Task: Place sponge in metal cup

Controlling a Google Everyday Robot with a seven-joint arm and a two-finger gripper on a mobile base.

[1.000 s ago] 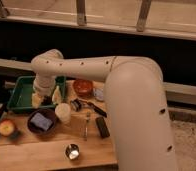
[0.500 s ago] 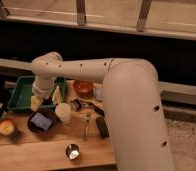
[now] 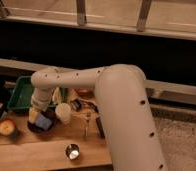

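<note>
on the surface the gripper, grip state indeterminable, is positioned at the sponge, the metal cup being located toward the front edge.

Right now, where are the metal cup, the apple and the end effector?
metal cup (image 3: 72,151): camera view, its shiny open top.
apple (image 3: 7,128): camera view, its red side.
end effector (image 3: 37,115): camera view, its lower tip, over the dark bowl (image 3: 33,129).

End effector at sponge; metal cup front-right.
</note>
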